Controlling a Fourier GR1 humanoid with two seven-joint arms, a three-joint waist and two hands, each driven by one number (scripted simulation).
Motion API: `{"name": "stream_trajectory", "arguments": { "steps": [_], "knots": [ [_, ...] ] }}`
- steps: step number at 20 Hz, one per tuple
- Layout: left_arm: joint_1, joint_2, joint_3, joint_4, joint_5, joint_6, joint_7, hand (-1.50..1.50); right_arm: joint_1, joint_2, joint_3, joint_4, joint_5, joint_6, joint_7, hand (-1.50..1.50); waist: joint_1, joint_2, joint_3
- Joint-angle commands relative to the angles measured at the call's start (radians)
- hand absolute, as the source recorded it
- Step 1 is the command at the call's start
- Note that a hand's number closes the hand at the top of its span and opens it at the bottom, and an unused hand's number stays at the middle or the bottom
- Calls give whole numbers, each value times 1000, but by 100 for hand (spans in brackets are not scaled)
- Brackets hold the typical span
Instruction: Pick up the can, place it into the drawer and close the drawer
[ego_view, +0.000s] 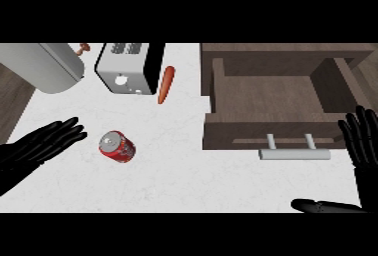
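In the head view, a white marbled counter fills most of the scene, with a strip of wooden floor showing at the far left edge. A red can with a silver top stands on the counter, left of the middle and toward the near side, tilted slightly as seen from above. The left hand comes in from the left edge with its fingers straight and spread, pointing right toward the can; the fingertips are just beside the can, apart from it, and the hand has hold of nothing. At the right, a dark wooden drawer is pulled out, its inside bare and brown, and its silver bar handle juts toward the near side. The can lies well apart from the drawer, to its left. The right hand shows at the right edge, just right of the drawer's front, fingers straight and pointing to the far side, holding nothing; its thumb shows low at the near right. At the far left, a silver toaster stands on the counter, with an orange carrot lying just to its right. A large pale grey rounded object sits at the far left corner.
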Motion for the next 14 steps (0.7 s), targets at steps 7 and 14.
{"name": "stream_trajectory", "arguments": {
  "steps": [7,14],
  "knots": [
    [-56,-28,84,153,-4,-90,48,-150,35,32,-25,26,-12,29,-48,-150,2,0,0],
    [-99,-117,46,161,-84,-49,86,-150,145,48,-30,32,15,87,-150,-150,-1,0,0]
  ]
}}
